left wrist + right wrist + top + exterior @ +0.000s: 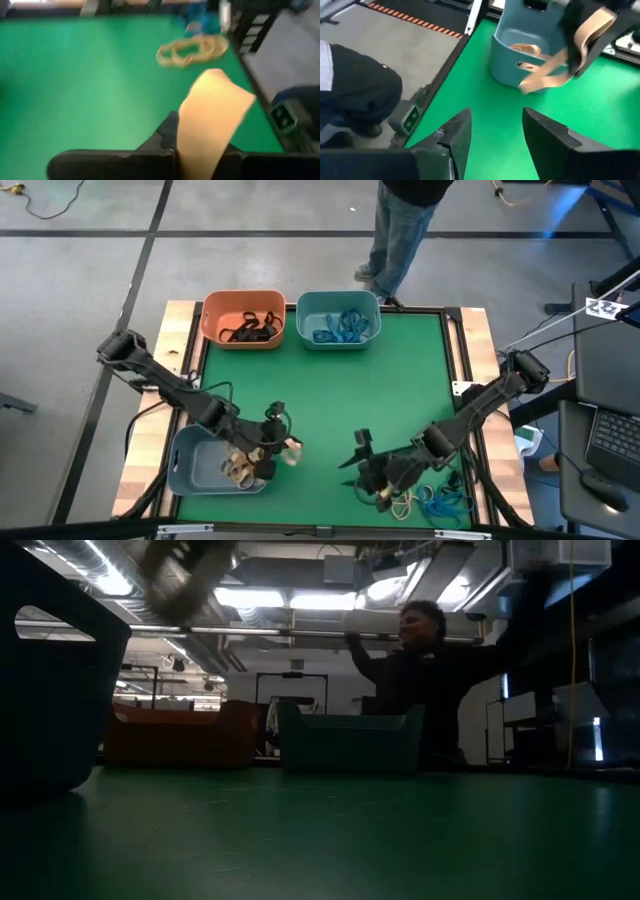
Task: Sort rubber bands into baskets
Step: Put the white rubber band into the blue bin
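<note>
1. Green felt covers the desk (330,410), framed by a black rail and pale wooden edging; grey floor with dark seams surrounds it.
2. At the near left corner sits the grey-blue basket (190,465) with tan rubber bands (238,470) inside. The left hand (280,448) hangs at its right rim, closed on a wide tan band (555,70) that dangles from it.
3. At the far edge stand the orange basket (215,315), holding black bands (252,328), and just beside it the teal basket (308,308), holding blue bands (342,326).
4. The right hand (360,465) hovers well above the near right felt, fingers spread and empty. Loose tan and blue bands (430,502) lie close to its right.
5. A person (400,230) stands beyond the far edge; ceiling lights glow in the room behind.
</note>
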You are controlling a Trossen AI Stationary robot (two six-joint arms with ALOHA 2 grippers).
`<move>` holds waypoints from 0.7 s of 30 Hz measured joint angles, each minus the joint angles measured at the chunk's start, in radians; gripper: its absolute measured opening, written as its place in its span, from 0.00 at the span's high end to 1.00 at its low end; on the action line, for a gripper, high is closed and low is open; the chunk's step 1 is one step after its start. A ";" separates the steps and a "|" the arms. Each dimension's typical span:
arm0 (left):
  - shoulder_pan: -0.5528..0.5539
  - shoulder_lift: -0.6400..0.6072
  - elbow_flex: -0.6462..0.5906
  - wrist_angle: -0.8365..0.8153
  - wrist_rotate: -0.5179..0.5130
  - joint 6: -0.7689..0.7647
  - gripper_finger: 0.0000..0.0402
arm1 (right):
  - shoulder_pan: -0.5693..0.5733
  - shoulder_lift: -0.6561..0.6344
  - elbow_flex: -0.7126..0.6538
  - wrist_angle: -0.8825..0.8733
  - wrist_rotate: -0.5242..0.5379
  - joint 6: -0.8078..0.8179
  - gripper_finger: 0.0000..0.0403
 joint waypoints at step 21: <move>-0.191 -0.101 0.259 -0.987 0.116 -0.655 0.92 | 0.005 0.004 -0.125 0.025 0.131 0.143 0.57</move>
